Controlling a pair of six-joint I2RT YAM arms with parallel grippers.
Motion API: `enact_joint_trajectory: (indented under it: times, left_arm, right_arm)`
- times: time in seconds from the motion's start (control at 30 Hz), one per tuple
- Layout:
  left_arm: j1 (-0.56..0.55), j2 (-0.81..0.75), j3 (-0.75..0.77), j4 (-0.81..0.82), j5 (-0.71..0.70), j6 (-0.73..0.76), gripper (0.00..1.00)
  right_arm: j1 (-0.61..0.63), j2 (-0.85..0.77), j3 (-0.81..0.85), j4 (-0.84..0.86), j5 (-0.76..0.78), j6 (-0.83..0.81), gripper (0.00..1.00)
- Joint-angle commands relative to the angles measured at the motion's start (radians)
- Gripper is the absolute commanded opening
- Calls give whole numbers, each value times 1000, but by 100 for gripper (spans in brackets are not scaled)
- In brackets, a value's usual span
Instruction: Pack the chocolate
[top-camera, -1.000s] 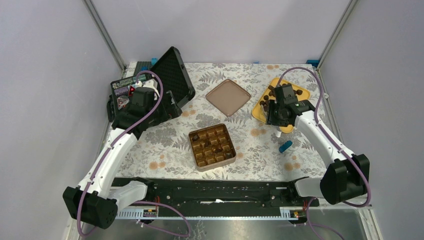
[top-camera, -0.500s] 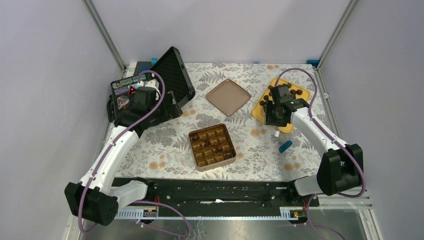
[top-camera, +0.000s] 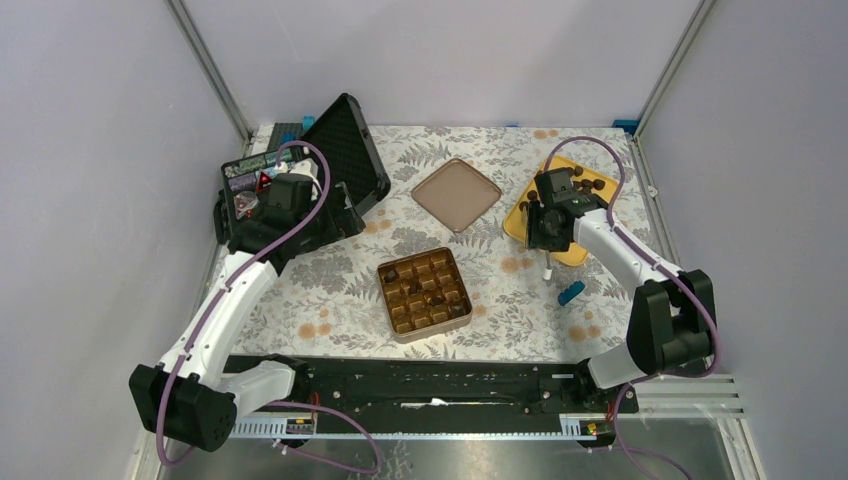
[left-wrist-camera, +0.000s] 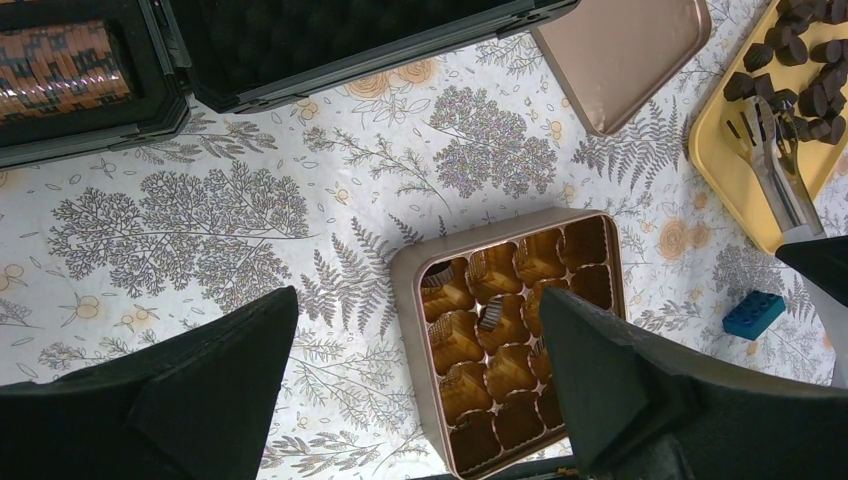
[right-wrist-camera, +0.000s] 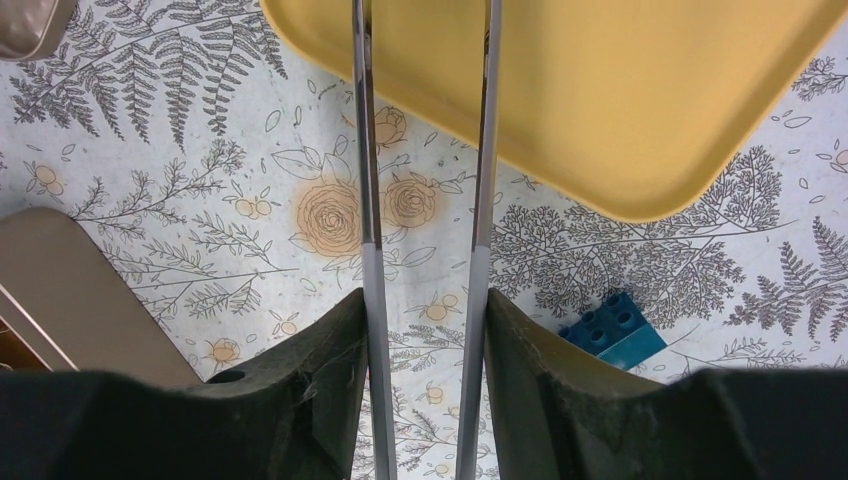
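Observation:
Several dark chocolate pieces (top-camera: 585, 184) (left-wrist-camera: 805, 75) lie on a yellow tray (top-camera: 520, 222) (right-wrist-camera: 640, 100) at the back right. My right gripper (top-camera: 548, 226) (right-wrist-camera: 423, 300) is shut on the two arms of metal tongs (right-wrist-camera: 365, 150) (left-wrist-camera: 780, 165). The tongs reach over the tray's near edge, and their tips end beside the chocolates. The golden gridded tin (top-camera: 424, 293) (left-wrist-camera: 420, 330) sits mid-table with a few pieces in its cells. My left gripper (top-camera: 338, 215) (left-wrist-camera: 420, 300) hangs open and empty, high over the table left of the tin.
The flat brown lid (top-camera: 457, 194) (left-wrist-camera: 620, 50) lies behind the tin. An open black foam-lined case (top-camera: 345, 155) (left-wrist-camera: 330, 40) stands at the back left. A small blue brick (top-camera: 570, 293) (right-wrist-camera: 612, 330) lies on the cloth near the tray.
My right gripper has come down a little and shifted slightly left with the tongs, and its elbow has swung in. The left arm has stayed still.

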Motion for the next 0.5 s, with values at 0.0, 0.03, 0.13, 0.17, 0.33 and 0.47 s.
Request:
enact_joint_trajectory:
  times: [0.0, 0.03, 0.13, 0.17, 0.33, 0.47]
  left_arm:
    - [3, -18, 24, 16, -14, 9, 99]
    - [3, -18, 23, 16, -14, 8, 99]
    - [3, -18, 24, 17, -15, 6, 99]
    - [4, -18, 23, 17, -15, 6, 99]
    - [4, -30, 24, 16, -15, 7, 99]
    - [3, -29, 22, 15, -12, 6, 99]
  right_arm:
    - [-4, 8, 52, 42, 4, -18, 50]
    - [-4, 12, 57, 43, 2, -19, 49]
    - [-4, 26, 65, 44, -5, -22, 49]
    - [-4, 32, 67, 47, -9, -25, 49]
    - [-4, 46, 85, 35, -7, -30, 46]
    - [-4, 34, 85, 18, 14, -23, 37]
